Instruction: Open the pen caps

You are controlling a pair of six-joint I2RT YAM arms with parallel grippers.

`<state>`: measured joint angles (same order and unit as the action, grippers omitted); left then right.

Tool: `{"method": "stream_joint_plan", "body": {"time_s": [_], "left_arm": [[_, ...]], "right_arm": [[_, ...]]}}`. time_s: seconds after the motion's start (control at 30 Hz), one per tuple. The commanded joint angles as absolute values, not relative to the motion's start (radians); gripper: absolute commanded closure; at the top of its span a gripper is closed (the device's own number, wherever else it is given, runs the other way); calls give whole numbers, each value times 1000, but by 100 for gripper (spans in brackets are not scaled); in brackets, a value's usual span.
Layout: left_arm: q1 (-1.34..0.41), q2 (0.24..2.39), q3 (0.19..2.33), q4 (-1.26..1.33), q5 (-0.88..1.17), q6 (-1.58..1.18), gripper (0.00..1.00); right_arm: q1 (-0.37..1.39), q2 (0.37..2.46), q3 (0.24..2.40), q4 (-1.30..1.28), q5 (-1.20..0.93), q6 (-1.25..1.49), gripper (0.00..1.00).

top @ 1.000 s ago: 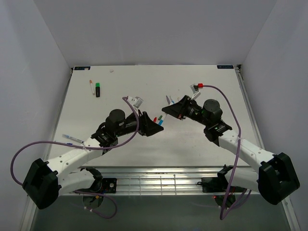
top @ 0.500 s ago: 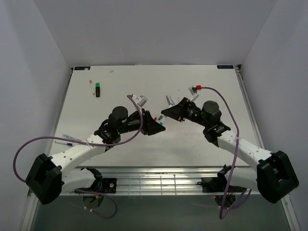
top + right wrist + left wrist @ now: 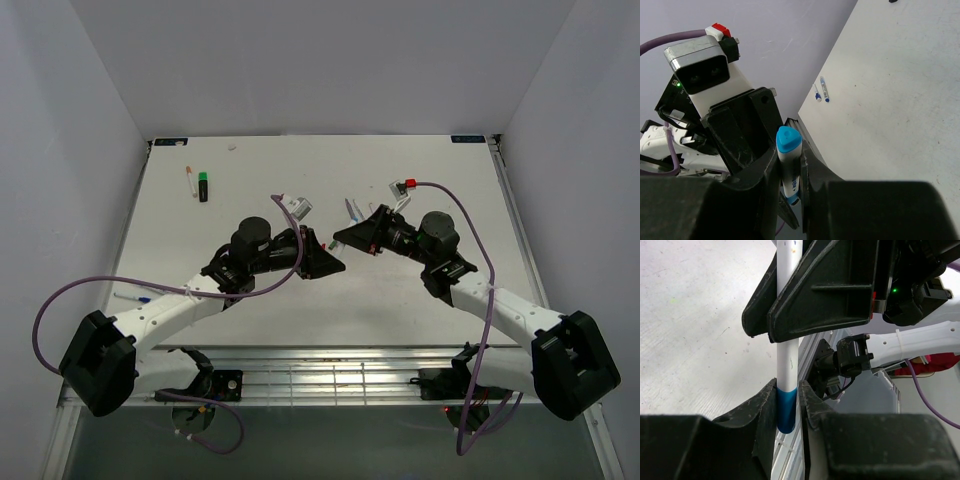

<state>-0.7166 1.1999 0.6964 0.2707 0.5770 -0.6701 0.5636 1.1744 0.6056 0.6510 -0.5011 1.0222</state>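
A white-barrelled pen with blue ends is held between both grippers at the table's middle. In the left wrist view my left gripper (image 3: 787,402) is shut on its dark blue end (image 3: 786,412), and the white barrel (image 3: 788,357) runs up into the right gripper's black fingers (image 3: 825,295). In the right wrist view my right gripper (image 3: 789,165) is shut on the same pen just below its light blue triangular end (image 3: 788,139). In the top view the left gripper (image 3: 335,262) and right gripper (image 3: 340,238) are close but apart, with the pen's white barrel showing between them.
A stubby black marker with a green end (image 3: 203,186) and a thin orange-tipped pen (image 3: 190,181) lie at the far left. Blue-tipped pens (image 3: 130,297) lie by the left edge and also show in the right wrist view (image 3: 824,89). Another pen (image 3: 351,210) lies behind the grippers.
The left arm has moved slightly right, and the right gripper has hardly moved. The gap between the two grippers is still small.
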Motion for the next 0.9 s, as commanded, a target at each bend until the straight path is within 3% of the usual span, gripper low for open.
{"method": "stream_joint_plan", "body": {"time_s": [0.0, 0.07, 0.17, 0.33, 0.4, 0.53, 0.67, 0.87], "left_arm": [[-723, 1170, 701, 291, 624, -664, 68], [-723, 1166, 698, 291, 629, -661, 71], [-723, 1170, 700, 291, 641, -660, 100], [-723, 1186, 693, 285, 612, -673, 100], [-723, 1183, 693, 253, 571, -680, 100], [-724, 1193, 756, 135, 441, -647, 100], [-727, 1207, 870, -113, 147, -566, 100], [-730, 1209, 939, -176, -25, -431, 100]], "right_arm": [[568, 1183, 620, 713, -495, 1028, 92], [568, 1183, 620, 716, -497, 1026, 92], [566, 1181, 617, 716, -499, 1028, 92], [568, 1175, 627, 701, -470, 1008, 92], [575, 1175, 662, 596, -436, 933, 92], [626, 1204, 866, 258, -176, 764, 92], [655, 1281, 1052, -21, 42, 709, 92], [657, 1425, 1227, -186, 95, 646, 92]]}}
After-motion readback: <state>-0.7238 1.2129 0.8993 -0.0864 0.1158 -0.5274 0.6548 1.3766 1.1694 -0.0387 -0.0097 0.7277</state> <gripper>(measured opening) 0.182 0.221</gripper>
